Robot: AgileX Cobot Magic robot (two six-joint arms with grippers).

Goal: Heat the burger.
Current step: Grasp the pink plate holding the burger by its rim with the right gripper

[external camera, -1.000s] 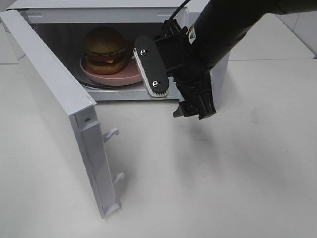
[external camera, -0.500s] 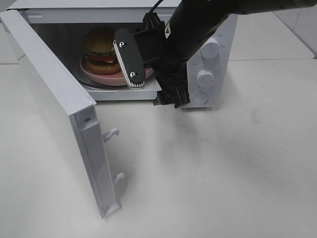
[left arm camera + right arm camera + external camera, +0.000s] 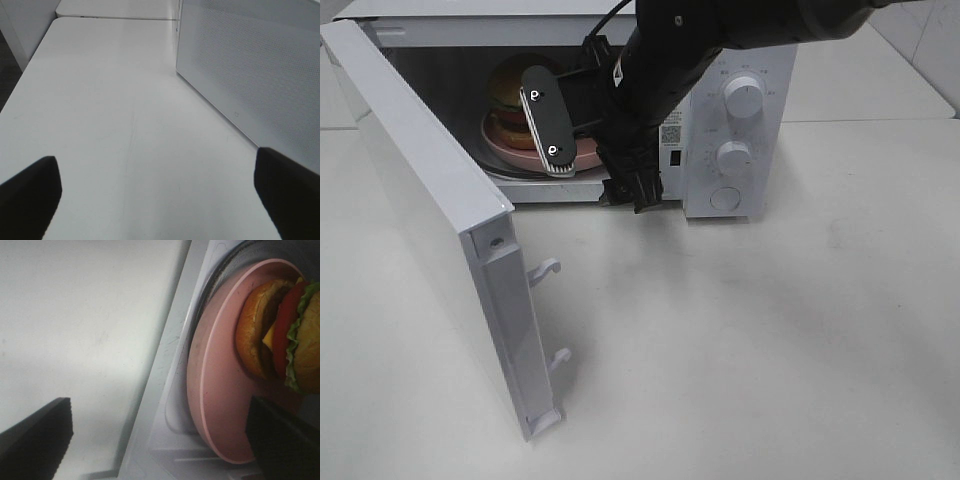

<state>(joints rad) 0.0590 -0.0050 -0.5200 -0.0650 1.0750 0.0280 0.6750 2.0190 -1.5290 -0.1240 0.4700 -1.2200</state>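
Microwave stands at the far side of the white table. Its door is swung fully open to the left, with two latch hooks showing on its near edge.

The burger is inside the cavity, left of centre. It sits on the pink plate, and the plate rests on the turntable. Right wrist view: bun, red tomato, green lettuce and a yellow cheese edge on the burger. The burger is set toward one side of the plate.

Right gripper is at the cavity mouth, reaching across from the right. Jaws are spread wide and hold nothing. In the high view one black finger overlaps the burger. Contact with plate or burger: cannot tell.

Left gripper shows only in its own wrist view. Jaws are wide and empty over bare table, beside a white panel with a fine dot mesh.

Markings on the control panel:
- Upper knob, with small print above it that is too small to read.
- Lower knob and round button.
- Square code-type label on the panel's left edge, not legible.
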